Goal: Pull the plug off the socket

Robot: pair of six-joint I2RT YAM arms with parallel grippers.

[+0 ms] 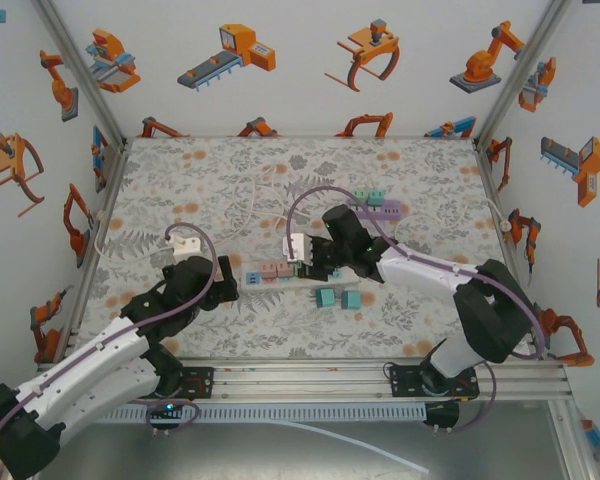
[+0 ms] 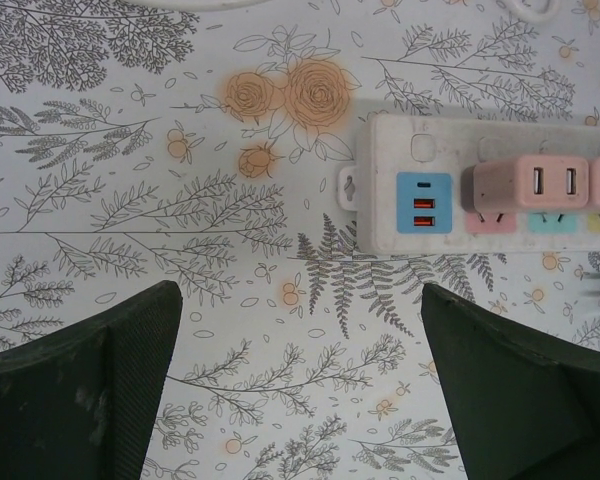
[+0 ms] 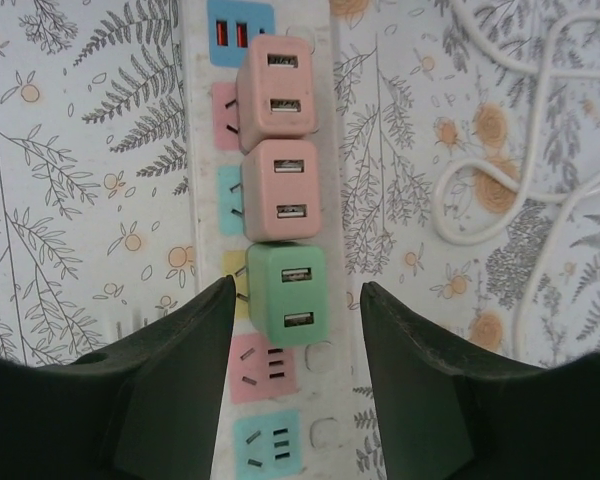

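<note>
We see the white power strip lying left to right across the middle of the flowered bench. 3 plugs sit in it in a row. Counting from its left end, there are 2 pink plugs and then the green plug, each touching the next.

The right gripper reaches in from the right and hangs over the strip, its jaws spread. In the right wrist view the green plug sits between the 2 dark fingers, with a narrow gap on each side, so nothing is pinched. The green plug is seated in its socket. The sockets to its right are bare.

The left gripper hangs just left of the strip's left end, jaws spread wide over bare bench and holding nothing. The left wrist view shows the strip's blue USB panel, with the first pink plug beside it.

2 teal plugs lie loose on the bench just near of the strip, under the right arm. A white cable loops on the far side of the strip.
</note>
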